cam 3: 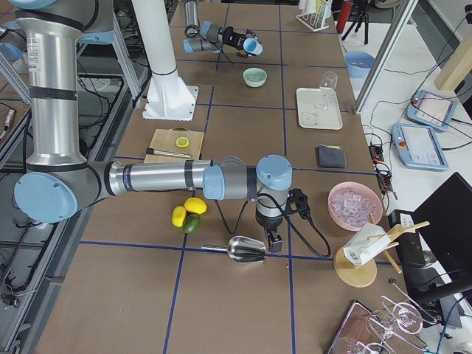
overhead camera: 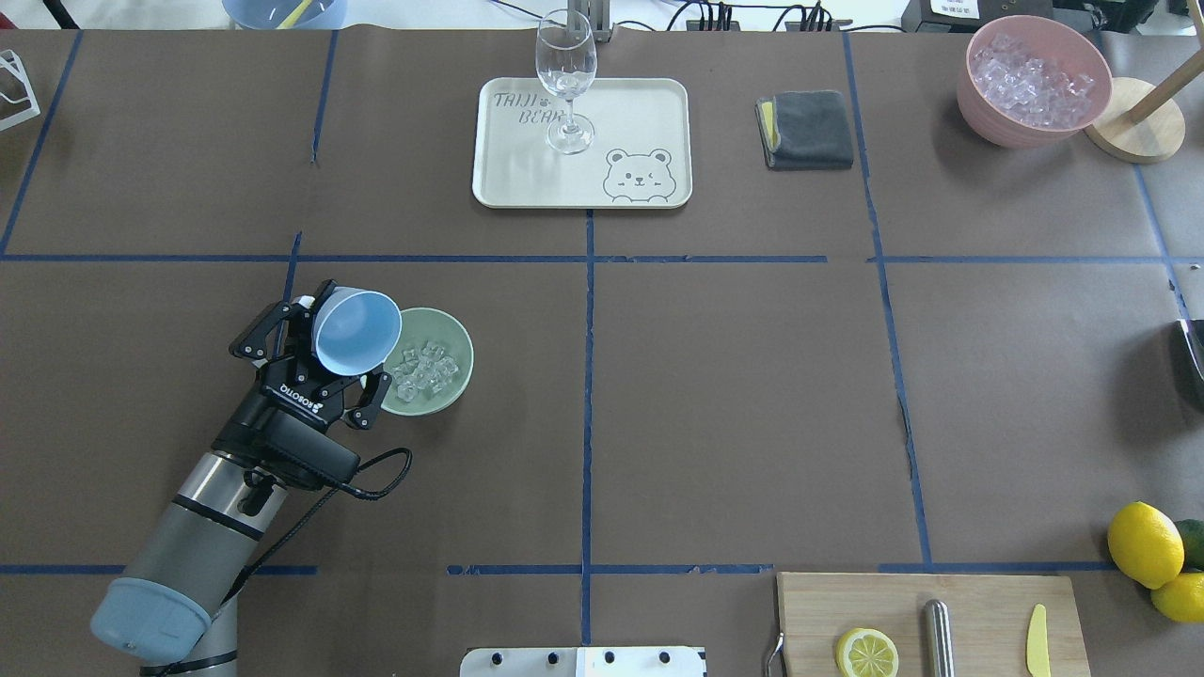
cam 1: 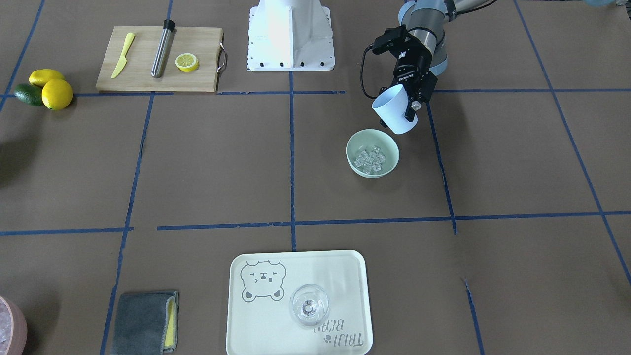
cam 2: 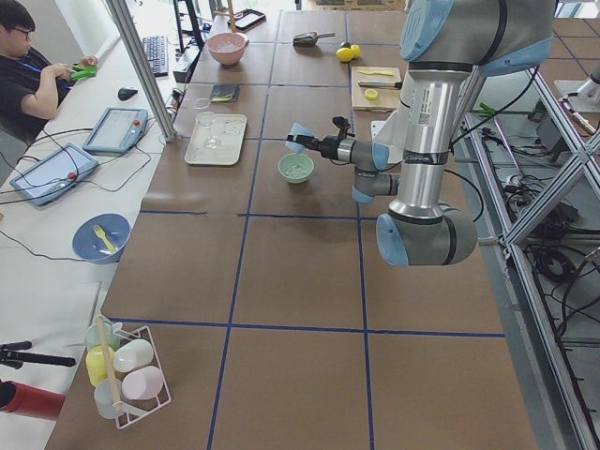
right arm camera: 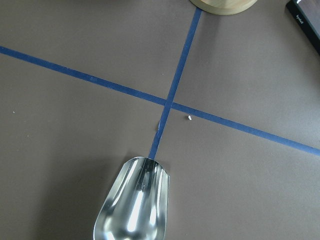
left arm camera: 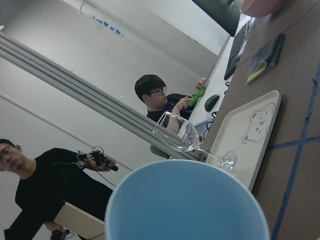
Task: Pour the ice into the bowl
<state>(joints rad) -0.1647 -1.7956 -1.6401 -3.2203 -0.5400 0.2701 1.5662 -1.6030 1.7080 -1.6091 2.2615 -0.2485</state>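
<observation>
1. The left gripper [overhead camera: 334, 350] was clamped on a blue cup [overhead camera: 357, 329], one finger on each side of its wall.
2. The cup was held clear of the table [overhead camera: 734, 395] and tipped well over, its mouth turned up and toward the robot's right. In the overhead view it overlapped the left rim of the bowl [overhead camera: 456, 376], and its visible inside showed plain blue.
3. The bowl stood upright on the table, on the robot's left half.
4. The ice [overhead camera: 425, 369] lay in the bowl as a heap of clear cubes at the bottom. No cube was seen on the table around it.
5. The right gripper [cam 3: 274, 242] hung well above a metal scoop [right arm camera: 132, 210] lying on the table. Whether its claw was apart or together could not be told.
6. A tray [overhead camera: 508, 179] carrying a stemmed glass [overhead camera: 566, 85] sat at the far edge, well apart from the bowl.
</observation>
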